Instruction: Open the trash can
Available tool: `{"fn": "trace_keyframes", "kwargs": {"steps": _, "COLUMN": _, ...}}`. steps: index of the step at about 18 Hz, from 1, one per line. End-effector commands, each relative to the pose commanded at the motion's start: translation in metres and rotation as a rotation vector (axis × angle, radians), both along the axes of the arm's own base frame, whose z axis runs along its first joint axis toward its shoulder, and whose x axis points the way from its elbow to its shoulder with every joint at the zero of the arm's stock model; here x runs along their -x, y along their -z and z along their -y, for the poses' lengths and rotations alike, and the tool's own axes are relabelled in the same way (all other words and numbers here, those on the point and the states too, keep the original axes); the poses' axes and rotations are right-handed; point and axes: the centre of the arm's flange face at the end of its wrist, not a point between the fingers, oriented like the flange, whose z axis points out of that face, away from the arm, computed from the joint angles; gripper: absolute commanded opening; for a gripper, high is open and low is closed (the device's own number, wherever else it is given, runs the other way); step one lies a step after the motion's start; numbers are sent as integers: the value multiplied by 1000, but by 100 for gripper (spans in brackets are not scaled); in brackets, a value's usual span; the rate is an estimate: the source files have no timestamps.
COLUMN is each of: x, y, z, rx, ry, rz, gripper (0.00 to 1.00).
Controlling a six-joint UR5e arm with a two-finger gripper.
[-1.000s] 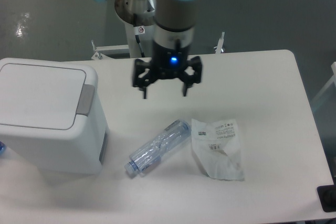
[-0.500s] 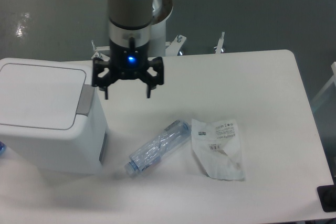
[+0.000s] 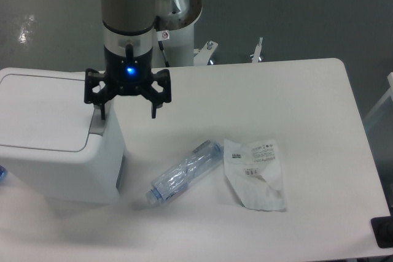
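Only one view is given, a fixed camera looking down on the worktop (image 3: 307, 90).

The trash can (image 3: 49, 133) is seen at the 9 o'clock side of the worktop, standing upright with its flat lid (image 3: 40, 111) down and flush. No gap is visible along the lid's edges, so the can is judged to be shut, and the opening itself is not yet done. The grey push tab (image 3: 96, 126) lies at the lid's 3 o'clock edge and is partly covered by the hand.

The hand (image 3: 128, 112) is held over the can's 3 o'clock edge, with its fingers spread wide apart and nothing between them. One fingertip is seen over the tab; the other hangs beyond the can's side, over bare worktop. Whether the first fingertip touches the tab cannot be told from this angle.

A clear bottle (image 3: 185, 172) lies on its side near the middle of the worktop, at about 4 o'clock from the can, and a crumpled plastic bag (image 3: 256, 173) lies just beside it at its 3 o'clock.

The approach is judged to be nearly complete. What is left is the press on the tab and the lifting of the lid.
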Motion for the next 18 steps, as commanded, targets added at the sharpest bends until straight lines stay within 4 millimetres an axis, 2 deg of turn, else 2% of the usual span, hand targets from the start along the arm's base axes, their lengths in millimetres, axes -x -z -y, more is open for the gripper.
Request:
{"fn": "trace_keyframes", "kwargs": {"steps": 9, "x": 3, "y": 13, "z": -3, "rx": 20, "ry": -1, "rz": 12, "gripper": 100}}
{"fn": "trace_keyframes", "kwargs": {"steps": 12, "x": 3, "y": 9, "z": -4, "rx": 12, "ry": -1, "rz": 10, "gripper": 100}}
{"fn": "trace_keyframes", "kwargs": {"steps": 13, "x": 3, "y": 3, "z": -4, "rx": 3, "ry": -1, "rz": 4, "gripper": 100}}
{"fn": "trace_keyframes", "kwargs": {"steps": 15, "x": 4, "y": -21, "z": -5, "rx": -35, "ry": -16, "rz": -16, "gripper": 100}}
{"fn": "trace_keyframes", "kwargs": {"steps": 18, "x": 24, "y": -59, "z": 1, "rx": -99, "ry": -49, "rz": -49, "gripper": 100}}
